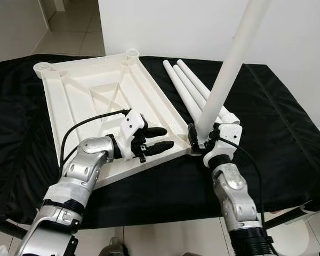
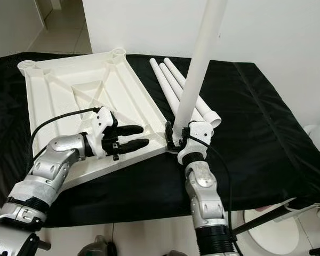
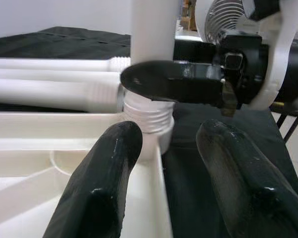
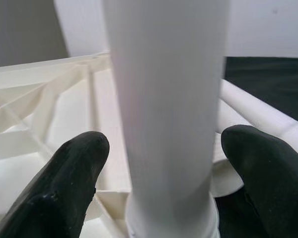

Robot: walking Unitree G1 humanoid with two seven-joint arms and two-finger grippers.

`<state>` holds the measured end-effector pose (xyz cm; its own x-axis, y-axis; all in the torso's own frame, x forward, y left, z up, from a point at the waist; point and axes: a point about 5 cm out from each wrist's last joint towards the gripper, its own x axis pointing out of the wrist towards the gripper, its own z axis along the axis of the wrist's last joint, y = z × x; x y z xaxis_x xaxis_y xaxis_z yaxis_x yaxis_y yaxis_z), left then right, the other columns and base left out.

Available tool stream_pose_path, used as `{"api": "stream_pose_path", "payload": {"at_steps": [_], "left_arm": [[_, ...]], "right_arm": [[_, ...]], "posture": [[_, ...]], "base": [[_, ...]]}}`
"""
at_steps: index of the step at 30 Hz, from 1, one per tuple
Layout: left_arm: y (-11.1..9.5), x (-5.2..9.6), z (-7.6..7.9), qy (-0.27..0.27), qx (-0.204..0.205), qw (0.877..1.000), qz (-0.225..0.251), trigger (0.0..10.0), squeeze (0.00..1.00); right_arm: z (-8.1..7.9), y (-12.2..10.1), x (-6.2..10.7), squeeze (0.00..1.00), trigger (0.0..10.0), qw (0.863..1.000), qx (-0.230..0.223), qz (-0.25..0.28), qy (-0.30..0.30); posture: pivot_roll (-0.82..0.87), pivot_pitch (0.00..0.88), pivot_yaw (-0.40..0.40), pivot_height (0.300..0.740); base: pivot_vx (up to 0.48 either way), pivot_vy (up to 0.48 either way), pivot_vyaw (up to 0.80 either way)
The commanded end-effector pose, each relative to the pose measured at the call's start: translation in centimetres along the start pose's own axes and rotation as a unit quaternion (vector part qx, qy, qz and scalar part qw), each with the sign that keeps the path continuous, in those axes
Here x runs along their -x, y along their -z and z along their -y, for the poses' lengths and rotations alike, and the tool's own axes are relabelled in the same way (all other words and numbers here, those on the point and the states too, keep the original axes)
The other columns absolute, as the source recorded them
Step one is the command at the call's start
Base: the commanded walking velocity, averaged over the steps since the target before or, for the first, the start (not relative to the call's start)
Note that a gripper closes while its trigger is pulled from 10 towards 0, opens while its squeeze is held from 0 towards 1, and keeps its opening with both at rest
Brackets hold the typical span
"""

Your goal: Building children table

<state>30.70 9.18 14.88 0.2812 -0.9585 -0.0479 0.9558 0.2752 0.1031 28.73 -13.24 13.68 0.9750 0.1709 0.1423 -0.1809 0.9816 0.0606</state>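
My right hand (image 1: pixel 201 140) is open around the upright leg (image 1: pixel 224 69) at the tabletop's (image 1: pixel 90 101) near corner socket; my left hand (image 1: pixel 156 140) hovers open. If tilted, its threads could cross and jam.

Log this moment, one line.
stage: leg into corner socket | right gripper: around upright leg | left gripper: open over tabletop | spare legs: on cloth

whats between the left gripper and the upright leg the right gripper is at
Just the bare near-right corner strip of the upturned tabletop; the left gripper points at the upright leg across it, clearest in the left eye view.
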Motion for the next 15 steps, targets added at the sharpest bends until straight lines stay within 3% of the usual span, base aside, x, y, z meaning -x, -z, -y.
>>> {"api": "stream_pose_path", "payload": {"at_steps": [1, 3, 8, 9, 15], "left_arm": [[0.9, -0.2, 0.2, -0.033, 0.001, 0.999, -0.013, 10.0, 0.0], [0.9, -0.2, 0.2, -0.033, 0.001, 0.999, -0.013, 10.0, 0.0], [1.4, -0.6, 0.2, -0.076, 0.008, 0.997, -0.007, 10.0, 0.0], [1.6, -0.7, -0.1, -0.092, 0.024, 0.995, -0.017, 10.0, 0.0], [1.5, -0.7, -1.0, -0.127, 0.029, 0.991, -0.025, 10.0, 0.0]], "right_arm": [[0.1, -0.1, 0.0, 0.0, 10.0, 1.0, 0.009, -0.001, -0.03], [0.1, -0.1, 0.0, 0.0, 10.0, 1.0, 0.009, -0.001, -0.03], [2.1, 0.2, -0.2, 0.0, 10.0, 0.993, 0.052, -0.022, -0.099], [2.5, 0.3, -0.4, 0.0, 10.0, 0.991, 0.063, -0.03, -0.11], [3.2, 0.5, -0.9, 0.0, 10.0, 0.986, 0.071, -0.049, -0.144]], "posture": [[0.01, 0.0, -0.038, 0.74], [0.01, 0.0, -0.038, 0.74], [0.01, 0.0, -0.032, 0.74], [0.01, 0.0, -0.032, 0.74], [0.01, 0.0, -0.029, 0.74]], "base": [[0.0, 0.0, 0.0], [0.0, 0.0, 0.0], [0.0, 0.0, 0.0], [0.0, 0.0, 0.0], [0.0, 0.0, 0.0]]}}
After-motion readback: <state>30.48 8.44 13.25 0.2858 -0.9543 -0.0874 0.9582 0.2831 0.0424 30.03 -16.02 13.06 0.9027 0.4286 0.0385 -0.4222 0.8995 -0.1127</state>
